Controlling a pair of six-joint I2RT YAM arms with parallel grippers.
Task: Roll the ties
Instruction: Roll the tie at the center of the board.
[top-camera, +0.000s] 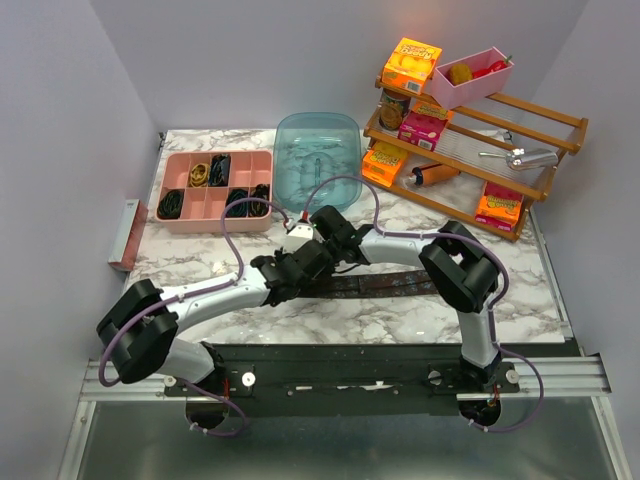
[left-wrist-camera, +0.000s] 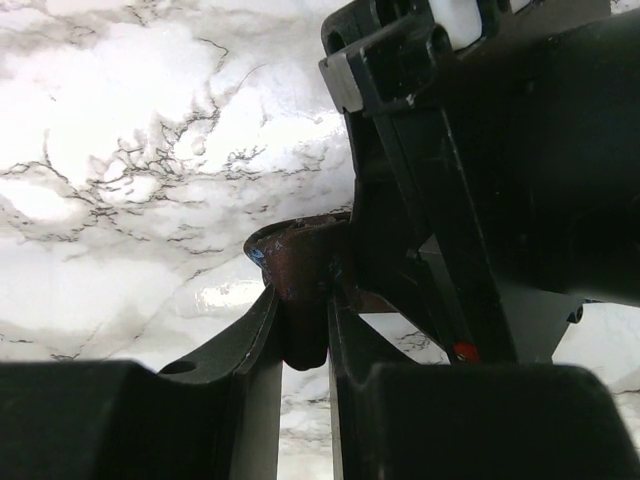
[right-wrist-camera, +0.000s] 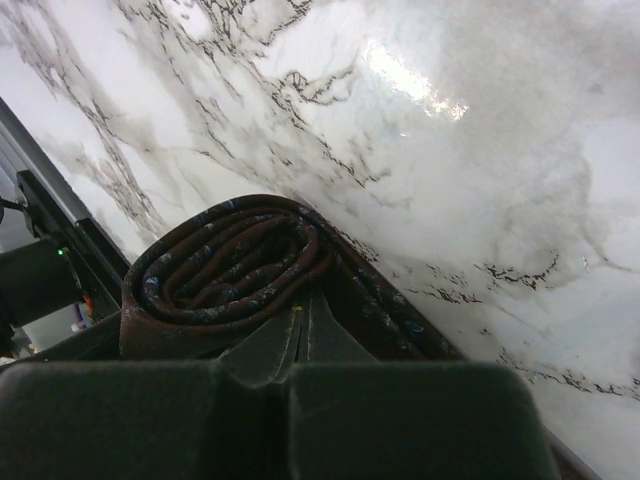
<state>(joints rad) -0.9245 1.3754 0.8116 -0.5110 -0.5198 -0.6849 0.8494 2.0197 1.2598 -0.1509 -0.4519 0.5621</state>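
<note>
The tie (top-camera: 400, 284) lies along the table's (top-camera: 380, 322) near edge, toward the middle, its left end wound into a coil (right-wrist-camera: 230, 265). The left gripper (left-wrist-camera: 303, 305) pinches that coil narrowly. The right gripper (right-wrist-camera: 300, 322), fingers pressed together, touches it.

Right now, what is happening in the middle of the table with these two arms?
The two arms are rolling a dark brown tie on the marble table. The left gripper pinches a fold of it. The right gripper is shut, its tips against the coil already formed; whether it clamps fabric I cannot tell. The rest of the tie lies flat, running under the right arm.
</note>
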